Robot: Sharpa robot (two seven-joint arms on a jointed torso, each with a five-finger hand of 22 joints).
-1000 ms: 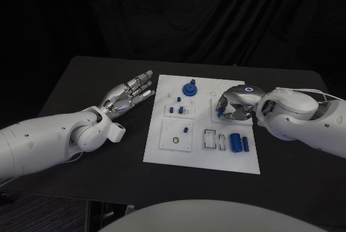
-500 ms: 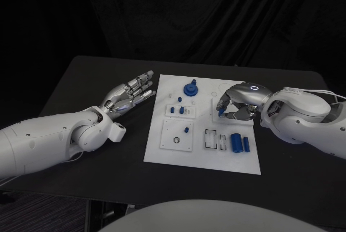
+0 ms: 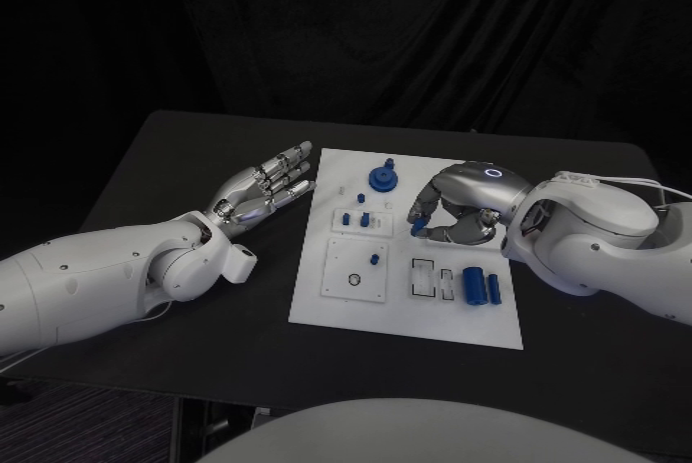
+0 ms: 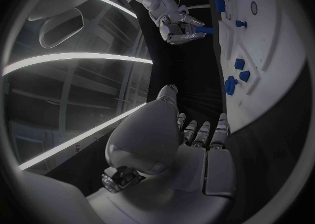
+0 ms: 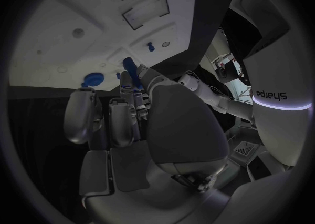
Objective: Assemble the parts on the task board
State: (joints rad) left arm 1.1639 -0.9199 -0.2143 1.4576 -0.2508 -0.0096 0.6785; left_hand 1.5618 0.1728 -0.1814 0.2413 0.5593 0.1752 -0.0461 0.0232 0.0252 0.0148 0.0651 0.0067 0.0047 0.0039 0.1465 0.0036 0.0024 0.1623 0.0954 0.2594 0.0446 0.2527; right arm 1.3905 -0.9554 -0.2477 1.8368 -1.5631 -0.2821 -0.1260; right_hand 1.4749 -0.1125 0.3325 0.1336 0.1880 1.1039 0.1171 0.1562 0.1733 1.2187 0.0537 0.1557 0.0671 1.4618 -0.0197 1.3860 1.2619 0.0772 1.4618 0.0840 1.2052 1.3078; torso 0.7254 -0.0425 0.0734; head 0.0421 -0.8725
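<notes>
Task board [image 3: 346, 308], a flat matte white rect. plate w/ shallow recesses, is laid mid-table on a black matte table [image 3: 173, 153]. The right hand [image 3: 450, 211], silver metal w/ segmented fingers, is held over the board's far right part; a small blue peg [image 3: 418, 224], slim & cylindrical, is pinched betw. its thumb and a finger, other fingers curled near it. In the right wrist view the same peg [image 5: 132, 69] is seen sticking out past the fingertips [image 5: 126, 78], pointing at the board surface [image 5: 59, 34]; whether it touches the board can't be told. In the left wrist view the peg [image 4: 204, 29] is seen level, tip close to the board edge. The left hand [image 3: 267, 186] is held on its side beside the board's left edge, palm facing sideways, fingers straight and slightly apart, nothing gripped; it is apart from the board. On the board: a round blue knob [image 3: 382, 177], gear-like w/ a stub on top, stands at the far edge; two short blue pins [image 3: 364, 220] stand in a raised white rect. block [image 3: 359, 221] below it; one small blue stud [image 3: 372, 258] stands in a square plate [image 3: 355, 269] that also has an oval hole [image 3: 352, 279]. Near the right side two smooth blue cylinders [image 3: 480, 284] lie side by side, touching or nearly so, next to two empty rect. slots [image 3: 430, 278] w/ dark outlines.
</notes>
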